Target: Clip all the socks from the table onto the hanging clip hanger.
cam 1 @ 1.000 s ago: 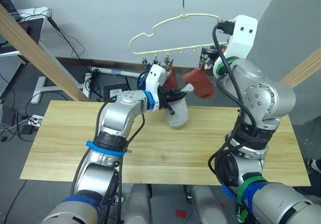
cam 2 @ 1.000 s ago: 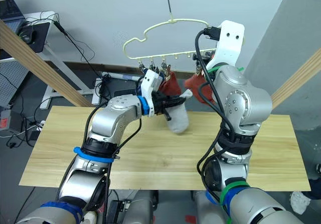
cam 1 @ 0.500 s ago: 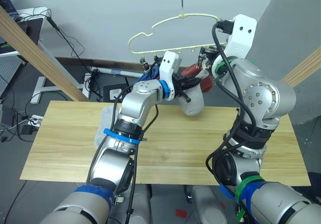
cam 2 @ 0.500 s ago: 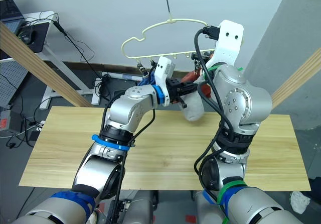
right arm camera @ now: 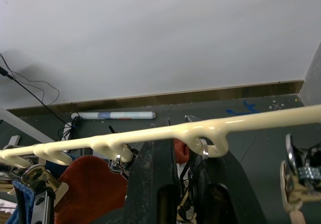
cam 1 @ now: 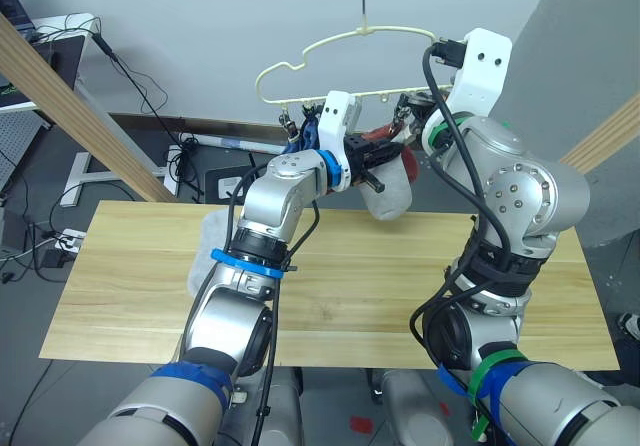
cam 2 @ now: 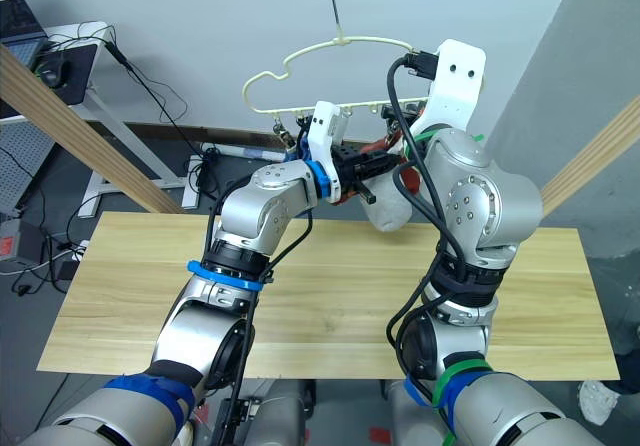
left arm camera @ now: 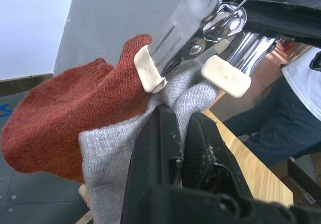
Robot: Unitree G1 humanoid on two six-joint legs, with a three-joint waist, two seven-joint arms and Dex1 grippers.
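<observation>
The grey sock (cam 1: 386, 194) is hanging in the air above the far part of the tabletop (cam 1: 330, 286), pinched at its cuff by the left tool (left arm camera: 183, 133), whose black fingers are pressing together on the knit. In the left wrist view the cuff is sitting right at a metal clip (left arm camera: 193, 43) with pale pads, its jaws standing apart around the fabric edge. A rust red sock (left arm camera: 65, 113) is hanging beside it, touching the grey one and crowding the clip. A blue sock (cam 1: 312, 131) is hanging farther left on the hanger (cam 1: 345, 41), partly hidden behind the left wrist. Another grey sock (cam 1: 212, 241) is lying on the tabletop, mostly hidden behind the left arm. The right tool (right arm camera: 180, 184) is reaching up just under the hanger's bar, between the clips; its fingers are pressed together. A wooden pole (cam 1: 75, 96) is slanting at the left, with cables (cam 1: 150, 86) on the floor behind.
</observation>
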